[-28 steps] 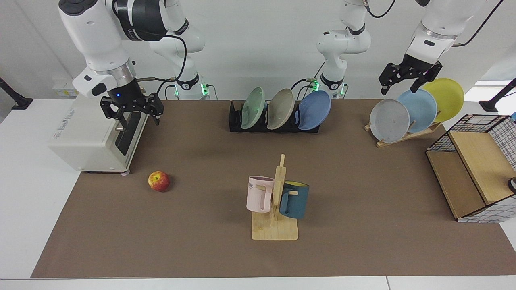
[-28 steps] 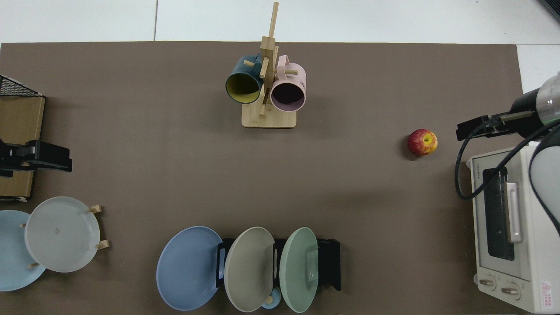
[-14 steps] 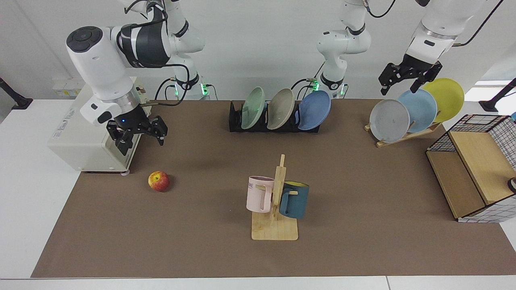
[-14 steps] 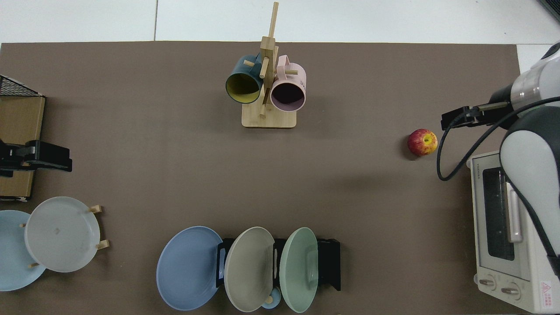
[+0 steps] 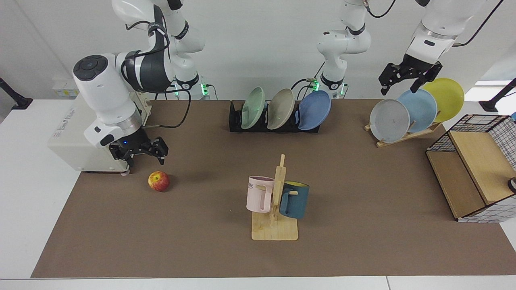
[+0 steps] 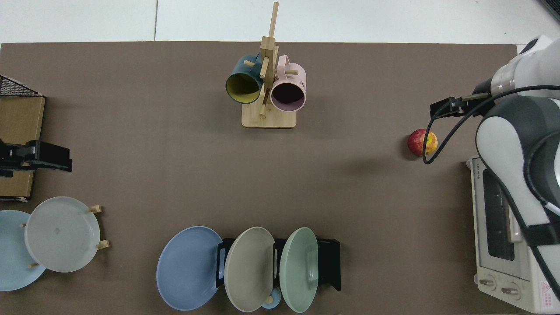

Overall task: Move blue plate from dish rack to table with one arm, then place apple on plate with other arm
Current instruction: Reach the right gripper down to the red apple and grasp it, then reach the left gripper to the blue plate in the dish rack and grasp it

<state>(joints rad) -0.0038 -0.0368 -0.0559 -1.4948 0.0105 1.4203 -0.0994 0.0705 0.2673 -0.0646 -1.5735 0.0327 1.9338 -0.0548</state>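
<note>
The blue plate (image 5: 314,109) (image 6: 188,267) leans in the end slot of the black dish rack (image 5: 236,121) (image 6: 330,262) at the back of the brown table (image 5: 201,249) (image 6: 131,144). The red and yellow apple (image 5: 159,181) (image 6: 419,142) lies on the mat in front of the toaster oven. My right gripper (image 5: 146,160) (image 6: 439,109) hangs open well above the apple, not touching it. My left gripper (image 5: 399,88) (image 6: 39,156) waits open, high above the wooden plate stand, holding nothing.
A green and a beige plate share the rack. A toaster oven (image 5: 76,141) (image 6: 503,245) stands close behind the right gripper. A mug tree (image 5: 276,201) (image 6: 267,87) holds two mugs mid-table. A wooden stand (image 5: 403,135) carries grey, sky-blue and yellow plates beside a wire-sided box (image 5: 475,169).
My right gripper has come down and forward from beside the toaster oven toward the apple. The left arm, the plates and the apple have not moved.
</note>
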